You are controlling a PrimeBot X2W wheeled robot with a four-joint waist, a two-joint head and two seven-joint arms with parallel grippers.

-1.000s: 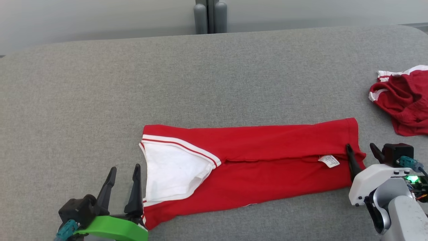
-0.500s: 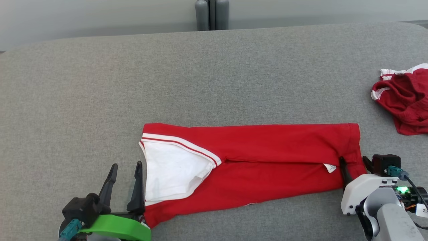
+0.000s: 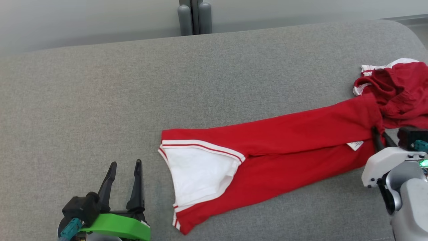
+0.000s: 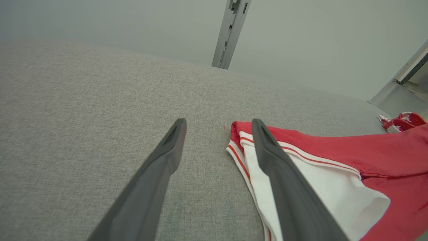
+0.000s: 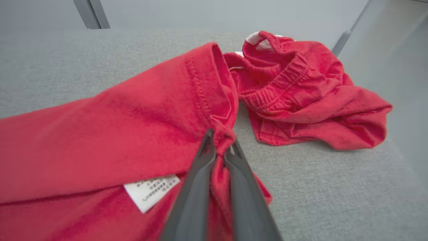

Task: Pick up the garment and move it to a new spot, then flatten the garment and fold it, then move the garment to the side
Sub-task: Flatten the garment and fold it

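Garment (image 3: 284,144) hem dragged against red cloth (image 3: 401,87), cropped right | right gripper (image 5: 222,139) pinching hem

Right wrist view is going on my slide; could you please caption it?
Right pincer shut on the hem of the red garment, beside a crumpled red cloth.
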